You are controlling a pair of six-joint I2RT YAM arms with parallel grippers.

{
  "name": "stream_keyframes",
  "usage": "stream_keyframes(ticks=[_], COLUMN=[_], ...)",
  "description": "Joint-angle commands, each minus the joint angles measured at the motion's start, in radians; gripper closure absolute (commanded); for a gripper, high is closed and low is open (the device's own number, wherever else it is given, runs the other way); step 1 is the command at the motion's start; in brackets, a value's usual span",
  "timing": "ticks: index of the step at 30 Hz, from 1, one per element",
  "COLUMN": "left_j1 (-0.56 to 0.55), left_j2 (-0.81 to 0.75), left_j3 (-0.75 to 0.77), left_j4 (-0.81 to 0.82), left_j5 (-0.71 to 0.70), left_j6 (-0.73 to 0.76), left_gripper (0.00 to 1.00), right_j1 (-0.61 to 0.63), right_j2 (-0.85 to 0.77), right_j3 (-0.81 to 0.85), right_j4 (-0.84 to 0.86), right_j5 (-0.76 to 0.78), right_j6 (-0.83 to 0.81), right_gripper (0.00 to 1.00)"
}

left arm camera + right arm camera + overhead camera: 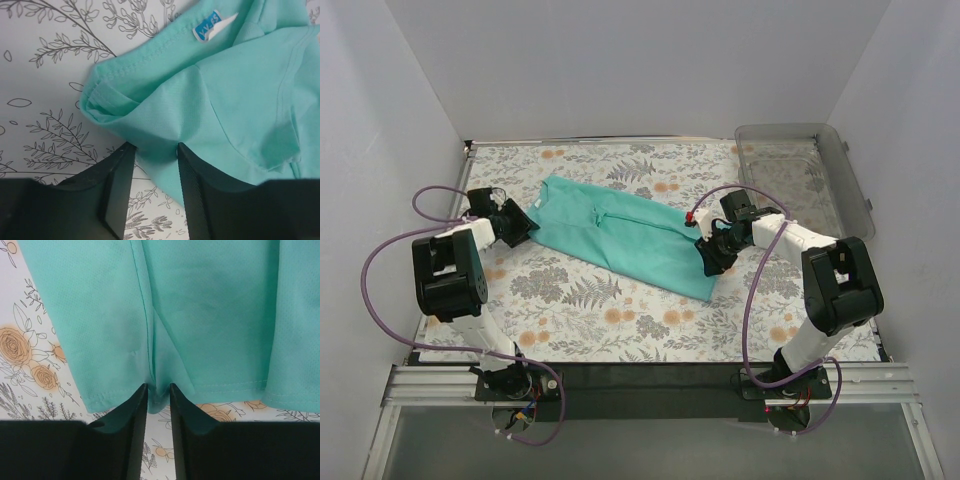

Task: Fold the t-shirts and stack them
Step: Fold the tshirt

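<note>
The teal t-shirt [620, 235] lies folded lengthwise as a long strip, slanting from back left to front right on the floral cloth. My left gripper [525, 225] is at its collar end. In the left wrist view the left gripper [155, 145] is closing on a bunch of the t-shirt [235, 100] near the shoulder, and creases run into its jaws. A white and blue neck label [209, 29] shows. My right gripper [710, 255] is at the hem end. In the right wrist view the right gripper [158, 386] is closing on a pinch of the hem of the t-shirt [210, 305].
A clear plastic bin [800, 170] stands at the back right corner. White walls close in the left, back and right sides. The floral tablecloth [590, 310] covers the table in front of the shirt.
</note>
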Motion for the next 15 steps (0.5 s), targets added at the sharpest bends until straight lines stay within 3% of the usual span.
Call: stream_keyframes(ticks=[1, 4, 6, 9, 15], left_j1=[0.005, 0.008, 0.010, 0.010, 0.019], left_j2=[0.025, 0.031, 0.033, 0.034, 0.048], left_j3=[0.020, 0.023, 0.028, 0.034, 0.049], left_j4=[-0.031, -0.033, -0.037, -0.040, -0.053], left_j5=[-0.023, -0.035, -0.042, -0.045, -0.057], left_j6=[0.012, 0.013, 0.015, 0.025, 0.039], left_gripper=[0.63, 0.81, 0.85, 0.93, 0.97], right_j1=[-0.004, -0.004, -0.007, -0.013, -0.039], right_j2=[0.006, 0.003, 0.002, -0.015, -0.050], right_j3=[-0.005, -0.006, -0.008, -0.011, -0.023], right_j4=[0.008, -0.001, -0.009, -0.020, -0.044], right_j5=[-0.026, -0.028, -0.025, -0.014, 0.054], right_j6=[0.007, 0.004, 0.002, -0.001, -0.027], right_gripper=[0.75, 0.89, 0.99, 0.99, 0.99])
